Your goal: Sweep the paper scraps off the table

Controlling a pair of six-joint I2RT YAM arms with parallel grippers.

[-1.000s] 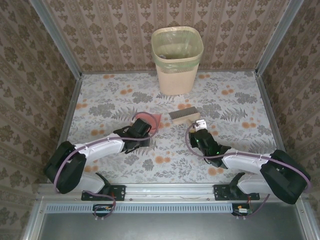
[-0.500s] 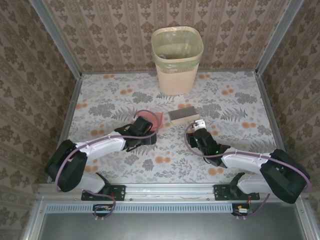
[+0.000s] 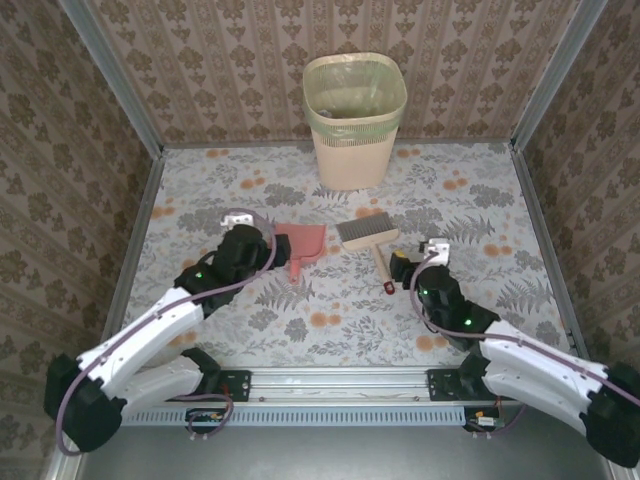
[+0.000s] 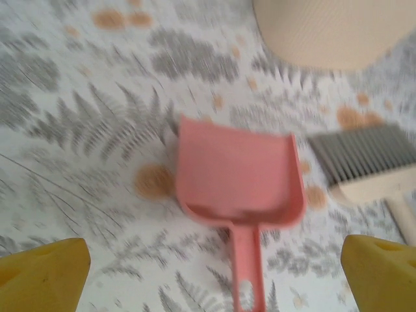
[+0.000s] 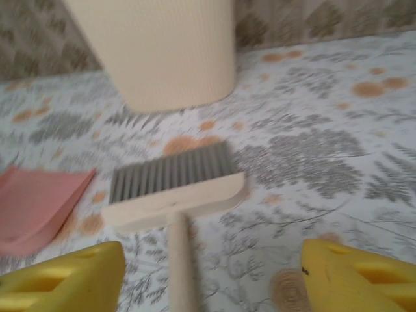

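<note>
The paper scraps are out of view. A pink dustpan (image 3: 303, 243) lies flat on the table (image 3: 480, 210), mouth toward the back, its handle (image 4: 246, 266) pointing at me. Just left of it my left gripper (image 3: 266, 250) stands open and apart from it; in the left wrist view the left gripper (image 4: 211, 276) has wide jaws with the handle lying on the cloth below them. A wooden brush (image 3: 364, 233) with grey bristles lies right of the dustpan. My right gripper (image 3: 408, 266) is open just right of the brush handle (image 5: 182, 266), holding nothing; the right gripper (image 5: 211, 279) is drawn back from the brush.
A cream waste bin (image 3: 354, 120) with a green liner stands at the back centre, just behind the dustpan and brush. Brown patterned walls and aluminium rails (image 3: 533, 225) close in the table on three sides.
Both grippers have opened and let go, the left of the dustpan handle, the right of the brush handle. Both arms have pulled back; dustpan and brush now lie loose on the cloth.
</note>
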